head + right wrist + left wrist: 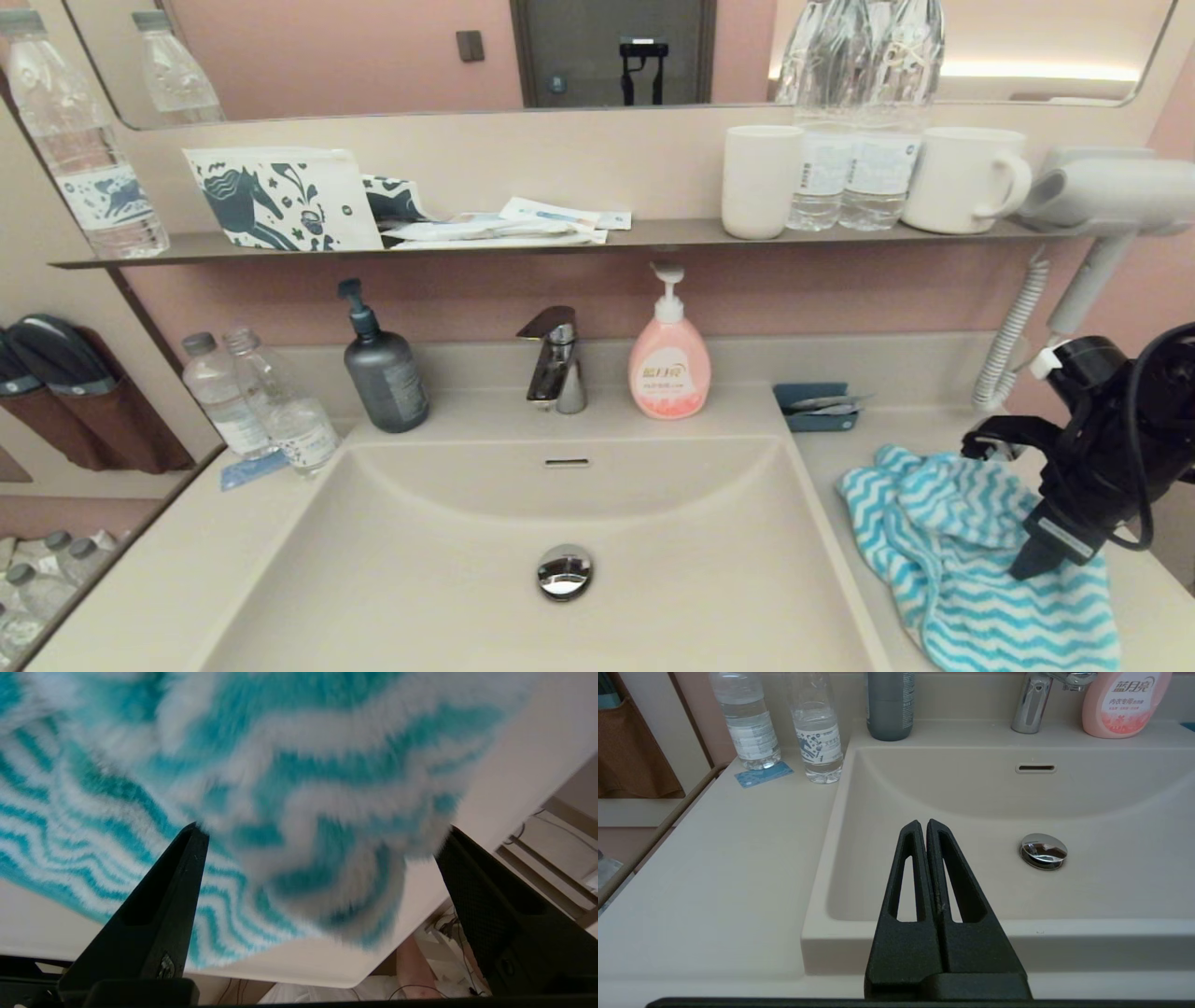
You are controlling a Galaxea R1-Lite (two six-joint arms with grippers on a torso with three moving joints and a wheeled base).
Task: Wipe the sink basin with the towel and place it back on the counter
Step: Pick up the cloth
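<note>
The turquoise-and-white zigzag towel (943, 551) lies crumpled on the beige counter (896, 439), to the right of the sink basin (653, 523). My right gripper (1032, 560) points down onto the towel's right part. In the right wrist view the right gripper (324, 829) is open, its fingers wide apart on either side of a raised fold of towel (299, 788). The basin holds only its chrome drain plug (565, 571). My left gripper (927, 823) is shut and empty, hovering at the front left of the basin (971, 812); it is out of the head view.
A chrome faucet (555, 359), a pink soap bottle (668, 359) and a dark pump bottle (383, 369) stand behind the basin. Two water bottles (266, 406) are at the back left. A blue tray (814, 406) and a hair dryer (1102, 201) are at the right.
</note>
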